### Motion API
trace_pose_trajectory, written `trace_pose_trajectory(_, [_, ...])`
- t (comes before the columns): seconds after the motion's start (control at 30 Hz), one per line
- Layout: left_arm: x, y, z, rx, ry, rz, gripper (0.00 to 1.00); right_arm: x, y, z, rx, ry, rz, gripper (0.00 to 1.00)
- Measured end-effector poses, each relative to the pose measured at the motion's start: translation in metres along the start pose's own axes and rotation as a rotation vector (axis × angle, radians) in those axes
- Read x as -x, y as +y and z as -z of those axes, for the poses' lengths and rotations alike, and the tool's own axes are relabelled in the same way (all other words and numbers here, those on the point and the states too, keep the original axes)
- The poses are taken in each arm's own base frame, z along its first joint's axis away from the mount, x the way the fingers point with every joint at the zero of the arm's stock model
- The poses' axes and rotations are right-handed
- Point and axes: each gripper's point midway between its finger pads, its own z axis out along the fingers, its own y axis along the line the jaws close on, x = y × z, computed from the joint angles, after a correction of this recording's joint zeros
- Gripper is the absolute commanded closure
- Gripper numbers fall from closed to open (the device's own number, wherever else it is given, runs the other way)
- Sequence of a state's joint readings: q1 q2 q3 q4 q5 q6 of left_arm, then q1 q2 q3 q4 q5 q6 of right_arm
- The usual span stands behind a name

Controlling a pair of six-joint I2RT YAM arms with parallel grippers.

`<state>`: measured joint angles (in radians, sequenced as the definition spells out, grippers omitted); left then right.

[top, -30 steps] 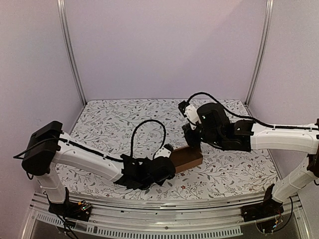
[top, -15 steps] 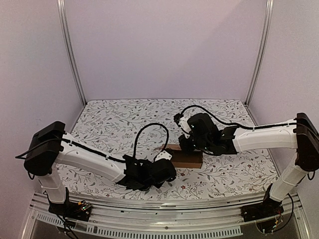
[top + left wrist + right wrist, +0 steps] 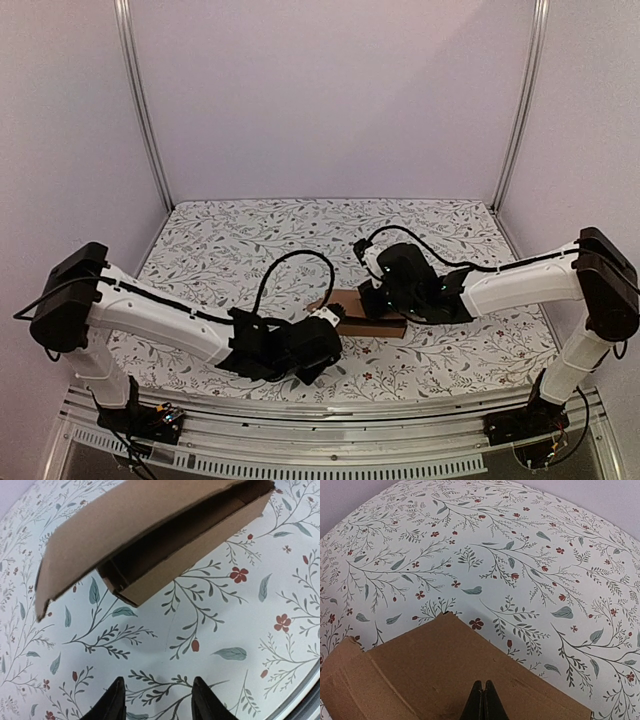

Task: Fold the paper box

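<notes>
One shallow, plain brown paper box (image 3: 150, 525), lid flap slightly ajar.

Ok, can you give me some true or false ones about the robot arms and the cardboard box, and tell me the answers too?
1. The right end effector is shut, with its tips over the top of the paper box. True.
2. The left end effector is gripping the box. False: it is open, with only tablecloth showing in its gap, and the box lies apart from it.
3. The box's lid is shut all the way down. False: the left wrist view shows a dark gap under the lid.
4. The tablecloth has leaves and little red flowers on it. True.
</notes>
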<state>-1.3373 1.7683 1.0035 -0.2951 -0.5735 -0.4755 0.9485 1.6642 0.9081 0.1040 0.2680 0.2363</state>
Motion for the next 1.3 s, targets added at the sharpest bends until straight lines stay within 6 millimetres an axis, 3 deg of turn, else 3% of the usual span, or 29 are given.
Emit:
trace_pose_trajectory(0.47, [0.018, -0.013, 0.048, -0.217, -0.032, -0.014, 0.5, -0.018, 0.003, -0.015, 0.025, -0.023, -0.086, 1.0])
trace_pose_trajectory(0.67, [0.038, -0.001, 0.073, -0.243, -0.099, 0.013, 0.5, -0.018, 0.002, -0.01, 0.027, -0.033, -0.088, 1.0])
trace_pose_trajectory(0.8, [0.055, 0.019, 0.088, -0.233, -0.153, 0.063, 0.5, -0.016, 0.001, -0.007, 0.029, -0.037, -0.089, 1.0])
trace_pose_trajectory(0.97, [0.067, 0.048, 0.085, -0.187, -0.17, 0.143, 0.51, -0.015, 0.0, -0.002, 0.029, -0.036, -0.089, 1.0])
trace_pose_trajectory(1.3, [0.065, 0.095, 0.05, -0.183, -0.137, 0.366, 0.52, -0.015, -0.004, 0.013, 0.022, -0.014, -0.079, 1.0])
